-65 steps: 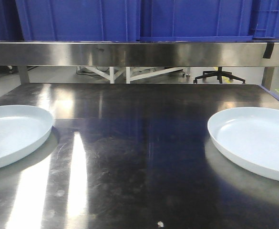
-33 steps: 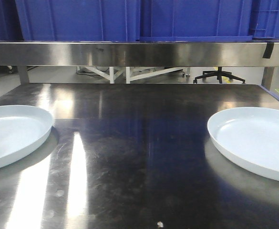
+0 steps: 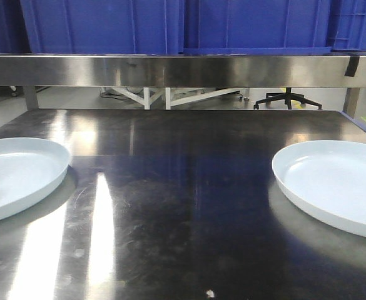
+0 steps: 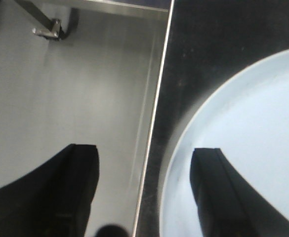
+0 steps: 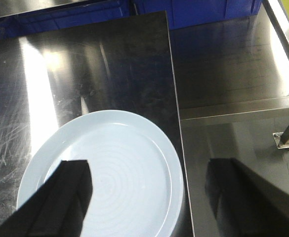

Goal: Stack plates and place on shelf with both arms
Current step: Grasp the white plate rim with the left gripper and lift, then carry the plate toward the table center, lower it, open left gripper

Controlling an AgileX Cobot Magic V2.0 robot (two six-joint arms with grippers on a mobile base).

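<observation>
The blue bins (image 3: 101,25) sit on the steel shelf (image 3: 170,70) at the far side, and you can't see what is in them. The left plate (image 3: 14,175) and the right plate (image 3: 339,184) lie empty and well apart at opposite edges of the steel table (image 3: 170,206). Your left gripper (image 4: 144,197) and right gripper (image 5: 149,197) are spread wide and hold nothing. Each has one finger above its plate and the other out past the table edge. A chair base (image 3: 287,100) stands on the floor beyond.

Not much robot showing tbh: left gripper (image 4: 144,150) and right gripper (image 5: 149,165) each have two plain matte black fingers (image 5: 60,197), chunky wedges widening back from blunt squared tips.
</observation>
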